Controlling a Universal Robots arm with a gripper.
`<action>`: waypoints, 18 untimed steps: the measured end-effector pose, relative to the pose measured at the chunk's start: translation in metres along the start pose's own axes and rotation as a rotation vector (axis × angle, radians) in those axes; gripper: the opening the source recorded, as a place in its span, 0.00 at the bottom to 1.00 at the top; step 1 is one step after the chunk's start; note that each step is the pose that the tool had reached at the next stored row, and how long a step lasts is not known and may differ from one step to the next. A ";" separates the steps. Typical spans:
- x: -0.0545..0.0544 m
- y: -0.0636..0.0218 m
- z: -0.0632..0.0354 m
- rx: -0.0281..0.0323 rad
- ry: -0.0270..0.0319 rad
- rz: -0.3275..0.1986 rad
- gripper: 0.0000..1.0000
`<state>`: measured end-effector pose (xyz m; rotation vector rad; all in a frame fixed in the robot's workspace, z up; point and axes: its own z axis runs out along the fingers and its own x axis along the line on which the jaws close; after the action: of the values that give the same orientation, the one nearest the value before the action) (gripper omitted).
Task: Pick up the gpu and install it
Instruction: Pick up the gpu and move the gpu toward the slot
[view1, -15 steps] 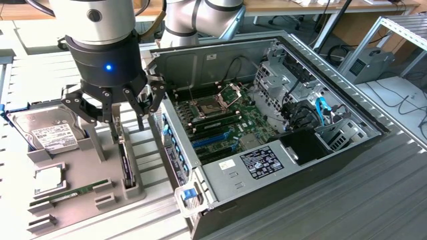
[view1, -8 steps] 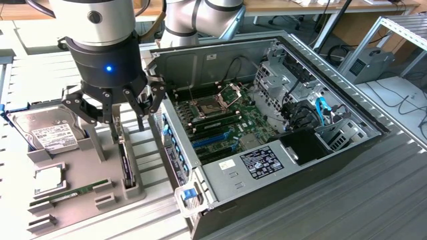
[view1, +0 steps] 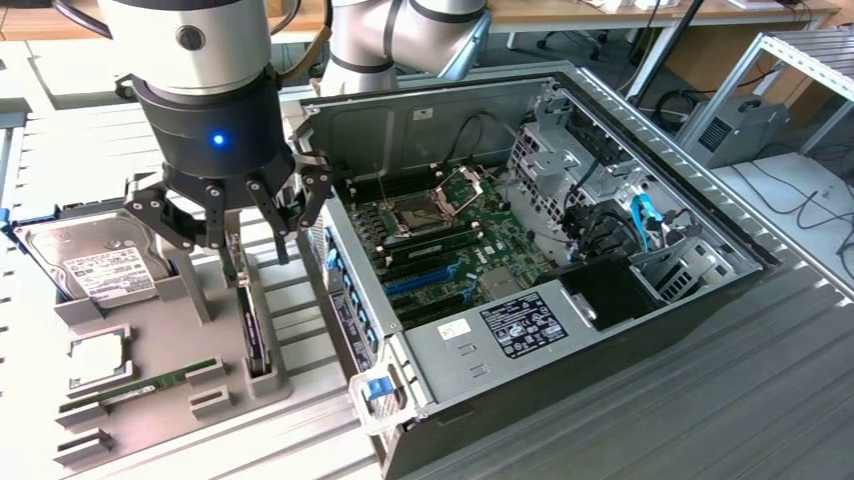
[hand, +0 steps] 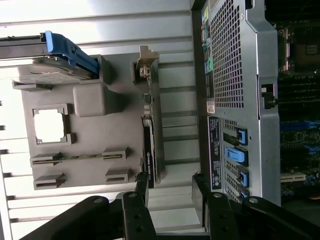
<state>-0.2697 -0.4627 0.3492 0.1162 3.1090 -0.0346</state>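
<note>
Your counter (view1: 747, 400) is a bed of ribbed grey metal running the length of the scene, dull and evenly lit on the near side. Further along it takes a hard white glare (the slats (hand: 100, 30) there wash out almost completely). Behind it, along the far edge of the exterior view, you have a wooden desk (view1: 587, 12). At the exterior view's right stands a bare metal rack (view1: 801, 60), with a small grey box (view1: 741, 128) beside it and loose black cables (view1: 801, 200) lying across a pale surface (view1: 754, 180).

Robotics lab: opened computer case (view1: 390, 135)
</note>
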 end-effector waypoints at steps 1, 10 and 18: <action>0.000 0.0000 0.0002 0.0001 0.0000 0.000 0.48; 0.000 0.0001 0.0029 0.0005 0.0000 0.000 0.48; 0.000 0.0001 0.0043 0.0005 0.0000 0.000 0.48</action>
<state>-0.2697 -0.4627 0.3450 0.1162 3.1090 -0.0354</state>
